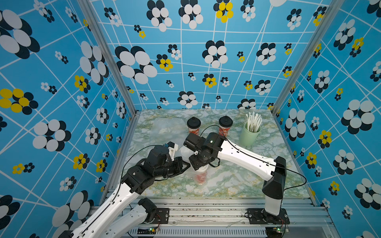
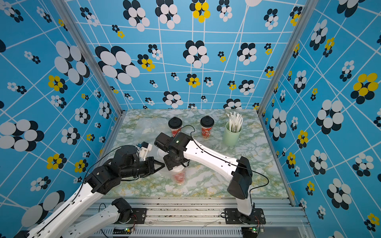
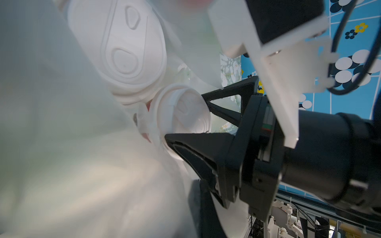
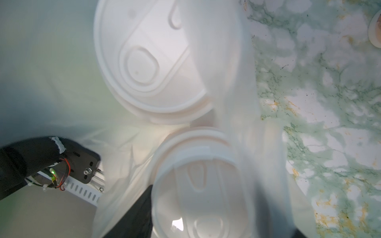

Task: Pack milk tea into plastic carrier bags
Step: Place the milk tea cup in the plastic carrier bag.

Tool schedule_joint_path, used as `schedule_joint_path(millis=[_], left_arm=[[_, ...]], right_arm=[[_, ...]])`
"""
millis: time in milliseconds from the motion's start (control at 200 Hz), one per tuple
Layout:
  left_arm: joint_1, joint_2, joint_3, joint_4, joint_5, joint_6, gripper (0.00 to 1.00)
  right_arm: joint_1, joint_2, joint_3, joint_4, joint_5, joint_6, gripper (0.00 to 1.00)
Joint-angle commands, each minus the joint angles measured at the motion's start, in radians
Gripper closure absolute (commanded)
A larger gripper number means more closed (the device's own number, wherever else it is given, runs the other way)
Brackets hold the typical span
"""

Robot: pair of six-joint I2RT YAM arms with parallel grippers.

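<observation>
near the middle of the marble-print table [image 1: 237, 181] the right gripper [image 3: 184, 116] reaches down over a white-lidded cup [image 1: 200, 177]. its two black fingers [image 3: 206, 148] sit on opposite sides of the flat lid with their tips against the rim, so it is clasping the cup by its top. the cup's red body shows blurred and pale through plastic in both top views; whether it stands on the table or hangs just above it i cannot tell. a second white-lidded cup [image 4: 144, 61] is just beside it, the two lids almost touching in the right wrist view. the plastic carrier bag [image 3: 61, 144] is gathered round both cups as a milky film, and a strip of it crosses in front of the lids in the right wrist view. the left gripper [image 1: 187, 164] slants down, its fingers pressed together, tips just beside the held cup; film fills much of the left wrist view, but whether it nips the bag i cannot tell. at the back stand a black-lidded cup [image 1: 193, 126] and a second black-lidded cup [image 1: 225, 124], upright and well apart, outside the bag. to their right is a pale green cup [image 1: 249, 135] of white straws [image 1: 254, 121]. the white lids show only pressed oval shapes, and the print on the red cups is too small to read.
</observation>
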Motion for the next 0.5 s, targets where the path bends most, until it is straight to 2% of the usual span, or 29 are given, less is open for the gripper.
schedule_joint_path(millis=[0,150,210,340,495], left_arm=[[0.003,-0.011,0.025,0.013,0.0,-0.006,1.0],[0.003,-0.016,0.024,0.016,0.006,-0.008,1.0],[0.003,-0.016,0.022,0.02,0.012,-0.008,1.0],[0.003,0.0,-0.006,0.012,0.032,-0.006,1.0],[0.003,0.001,-0.034,0.016,0.033,-0.006,1.0]], right_arm=[[-0.001,-0.02,-0.035,-0.01,0.015,0.011,0.45],[-0.002,-0.023,-0.065,-0.005,0.009,0.014,0.43],[-0.001,-0.023,-0.051,-0.015,0.005,0.011,0.38],[-0.002,-0.026,0.048,-0.064,0.016,0.005,0.22],[-0.014,-0.029,0.169,-0.147,0.033,-0.014,0.17]])
